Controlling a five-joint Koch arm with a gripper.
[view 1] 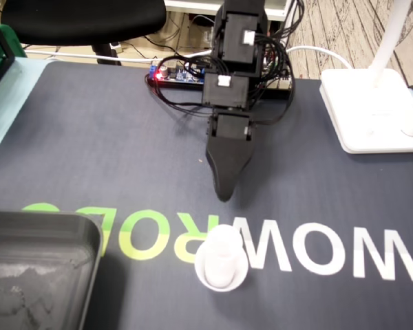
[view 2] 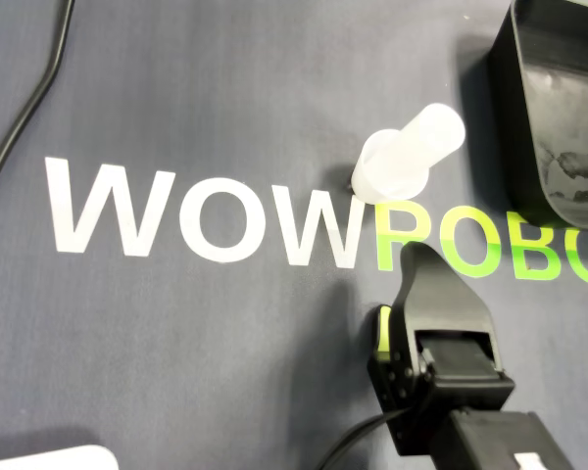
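A small white plastic cylinder on a round flanged base [view 1: 221, 261] [view 2: 407, 157] stands upright on the dark mat, over the letters of the "WOWROBO" print. My black gripper [view 1: 224, 194] [view 2: 413, 251] points at it from a short distance, its tip low over the mat and not touching the cylinder. The fixed view shows the gripper as a single dark wedge, one jaw behind the other; the other view shows part of the second jaw too. Nothing is seen held in it.
A black tray [view 1: 38, 268] [view 2: 559, 117] lies on the mat beside the cylinder. A white lamp base [view 1: 372, 110] stands at the right in the fixed view. A controller board [view 1: 175, 72] with cables lies behind the arm. A black cable [view 2: 20, 108] crosses the mat.
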